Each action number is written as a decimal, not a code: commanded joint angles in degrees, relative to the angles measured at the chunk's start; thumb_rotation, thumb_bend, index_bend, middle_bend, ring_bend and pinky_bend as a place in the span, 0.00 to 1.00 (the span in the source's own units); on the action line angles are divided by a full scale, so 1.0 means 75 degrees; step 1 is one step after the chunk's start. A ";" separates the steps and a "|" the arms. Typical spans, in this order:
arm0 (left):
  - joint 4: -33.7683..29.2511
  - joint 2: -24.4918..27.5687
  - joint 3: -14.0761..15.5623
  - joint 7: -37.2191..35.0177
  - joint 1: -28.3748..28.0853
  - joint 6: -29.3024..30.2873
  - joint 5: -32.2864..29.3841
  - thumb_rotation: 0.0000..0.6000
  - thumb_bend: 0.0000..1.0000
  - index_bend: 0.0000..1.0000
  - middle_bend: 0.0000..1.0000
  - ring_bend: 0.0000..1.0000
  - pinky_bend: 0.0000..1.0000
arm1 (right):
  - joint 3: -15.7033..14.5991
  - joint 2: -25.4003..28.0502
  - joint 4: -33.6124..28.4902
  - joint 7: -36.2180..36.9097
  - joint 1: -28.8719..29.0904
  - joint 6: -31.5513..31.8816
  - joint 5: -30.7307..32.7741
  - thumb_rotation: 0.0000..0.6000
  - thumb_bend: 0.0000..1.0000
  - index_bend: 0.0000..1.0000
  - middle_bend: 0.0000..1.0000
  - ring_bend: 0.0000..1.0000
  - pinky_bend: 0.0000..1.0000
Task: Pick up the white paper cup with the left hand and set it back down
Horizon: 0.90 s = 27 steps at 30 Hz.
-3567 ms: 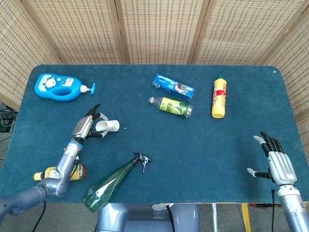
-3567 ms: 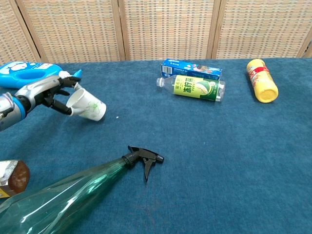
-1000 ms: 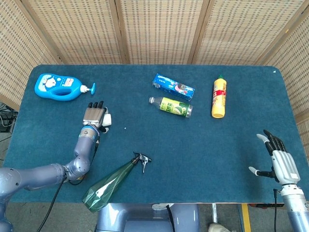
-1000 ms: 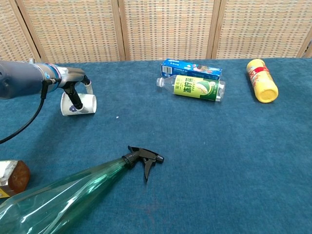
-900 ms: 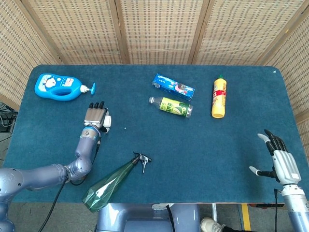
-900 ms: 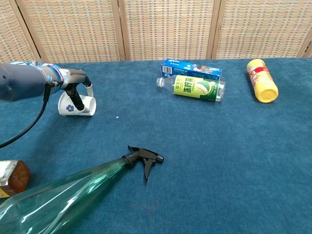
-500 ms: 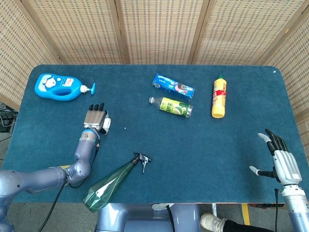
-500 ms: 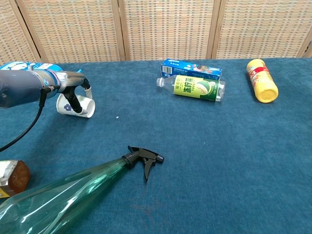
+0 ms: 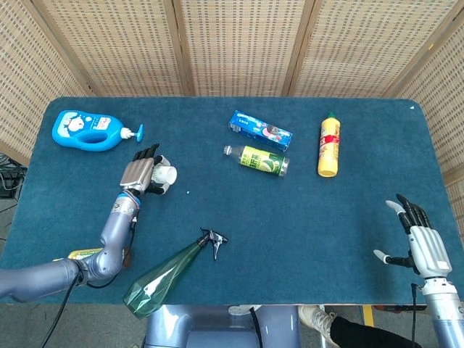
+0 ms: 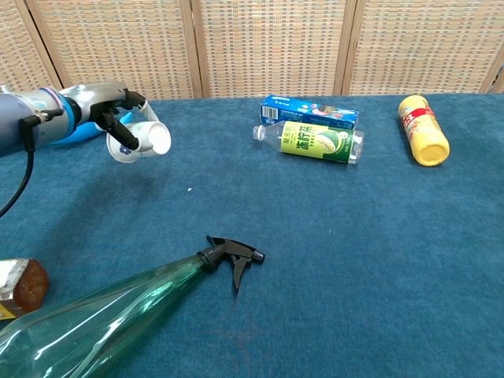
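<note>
My left hand [image 9: 141,172] [image 10: 106,105] grips the white paper cup [image 9: 164,176] [image 10: 142,140] from the left side, fingers curled around it. The cup hangs tilted on its side above the blue cloth, its base pointing right, with a small blue flower print on its wall. In the head view the hand covers most of the cup. My right hand [image 9: 419,242] stays at the near right of the table, fingers spread, holding nothing. It is outside the chest view.
A green spray bottle [image 9: 170,272] [image 10: 118,315] lies near the front edge. A blue pump bottle [image 9: 90,130] sits at the far left, a brown bottle [image 10: 17,287] at the near left. A blue box [image 9: 259,130], green bottle [image 9: 261,160] and yellow bottle [image 9: 329,148] lie further back.
My left hand has lifted the cup off the cloth, raising it and carrying it slightly right; the cup is still on its side. The right hand has stayed put.
</note>
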 commanded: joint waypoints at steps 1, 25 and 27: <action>0.0045 -0.0149 -0.0188 -0.1626 0.0759 0.0075 0.1326 1.00 0.34 0.42 0.00 0.00 0.01 | -0.0003 -0.0021 -0.0027 -0.0087 -0.0006 0.0032 -0.0013 1.00 0.10 0.00 0.00 0.00 0.00; 0.2068 -0.1496 0.0127 -0.7284 0.2140 -0.0303 0.4453 1.00 0.34 0.43 0.00 0.00 0.03 | -0.0057 -0.0124 -0.0073 -0.0368 0.0006 0.0041 -0.0066 1.00 0.10 0.00 0.00 0.00 0.00; 0.2160 -0.1540 0.0138 -0.7483 0.2177 -0.0341 0.4519 1.00 0.34 0.42 0.00 0.00 0.03 | -0.0056 -0.0126 -0.0072 -0.0365 0.0004 0.0044 -0.0061 1.00 0.10 0.00 0.00 0.00 0.00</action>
